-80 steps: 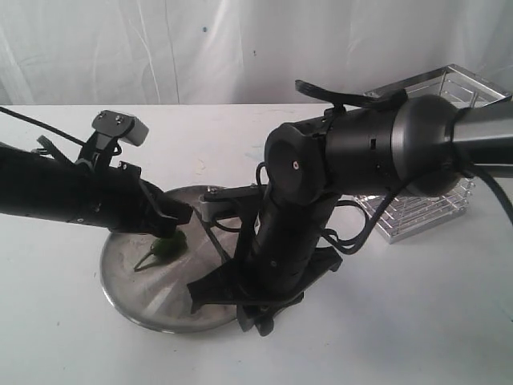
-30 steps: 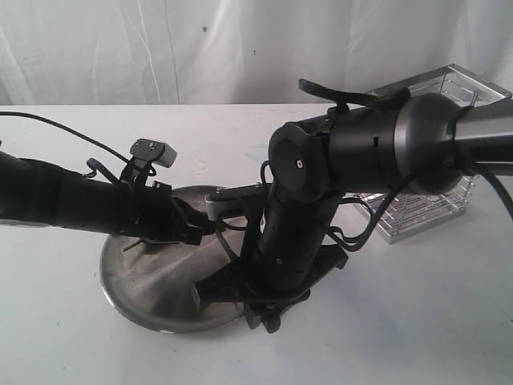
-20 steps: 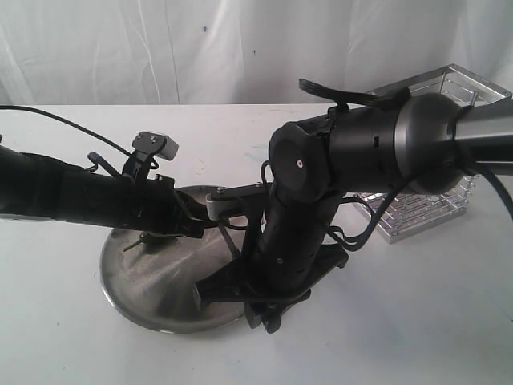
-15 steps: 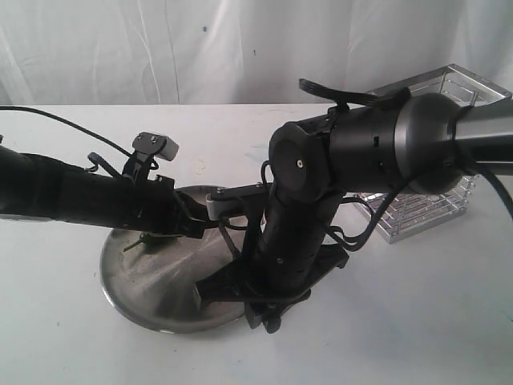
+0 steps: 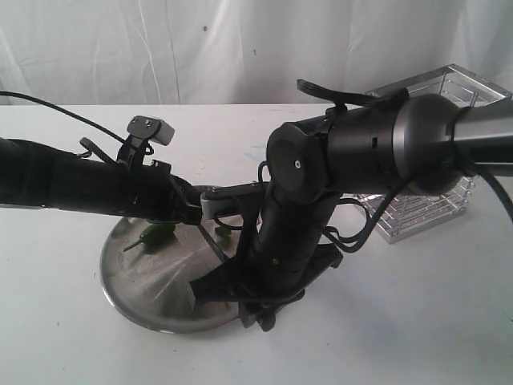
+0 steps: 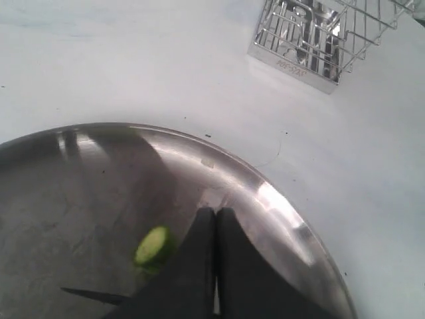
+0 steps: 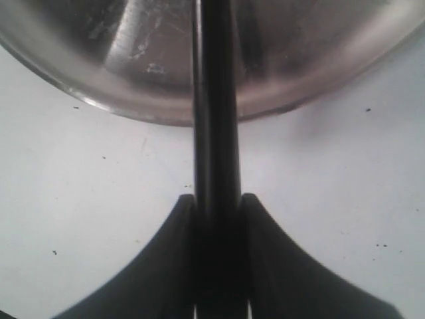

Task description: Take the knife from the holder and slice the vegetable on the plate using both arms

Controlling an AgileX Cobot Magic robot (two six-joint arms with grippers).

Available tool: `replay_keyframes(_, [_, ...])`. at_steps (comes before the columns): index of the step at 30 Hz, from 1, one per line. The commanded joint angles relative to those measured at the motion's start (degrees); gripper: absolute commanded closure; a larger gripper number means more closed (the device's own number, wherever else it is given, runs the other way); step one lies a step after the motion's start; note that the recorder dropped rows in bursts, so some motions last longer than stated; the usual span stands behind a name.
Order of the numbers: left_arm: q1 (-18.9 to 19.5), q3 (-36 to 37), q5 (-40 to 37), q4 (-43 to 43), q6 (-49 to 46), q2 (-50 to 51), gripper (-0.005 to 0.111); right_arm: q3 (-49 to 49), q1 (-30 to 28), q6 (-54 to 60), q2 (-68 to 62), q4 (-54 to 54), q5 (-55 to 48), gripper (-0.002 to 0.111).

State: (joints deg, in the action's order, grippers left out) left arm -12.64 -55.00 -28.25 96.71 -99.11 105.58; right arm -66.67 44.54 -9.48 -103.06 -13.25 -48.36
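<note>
The knife [image 7: 216, 126] was gripped by the right gripper [image 7: 218, 212], whose fingers were clamped on its dark shaft at the near-right edge of the plate [image 5: 132, 293]. From there it ran over the rim and across the steel.

On the plate lay the vegetable [image 5: 154, 234], toward the far-left side. A cut slice [image 6: 154, 245] with a pale green face lay just beside the left gripper [image 6: 216, 222]. We saw that gripper's fingers pressed together over the plate with nothing between them.

The holder [image 5: 421, 210] stood well apart on the table [image 5: 401, 321], at the far right. The right arm [image 5: 361, 152] hid its middle, and we could not make out its inside. In the exterior view that arm also covered most of the knife. The right wrist view cut the blade's end off.
</note>
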Motion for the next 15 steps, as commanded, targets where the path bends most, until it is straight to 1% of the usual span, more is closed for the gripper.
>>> replay_keyframes(1, [0.09,-0.09,-0.58,-0.19,0.41,-0.14,0.107,0.03,0.11,0.7,0.59,-0.08,1.6,0.108])
replay_keyframes(7, [0.92,-0.09,0.25,0.46,0.77,-1.05,0.107,0.03,0.11,0.7,0.59,0.04,3.72,0.108])
replay_keyframes(12, [3.62,-0.09,0.8,-0.05,3.48,-5.24,0.107,0.03,0.11,0.7,0.59,0.04,4.09,0.108])
replay_keyframes(15, [5.12,-0.09,1.86,-3.09,6.18,-6.84,0.107,0.03,0.11,0.8,0.59,-0.41,6.13,0.108])
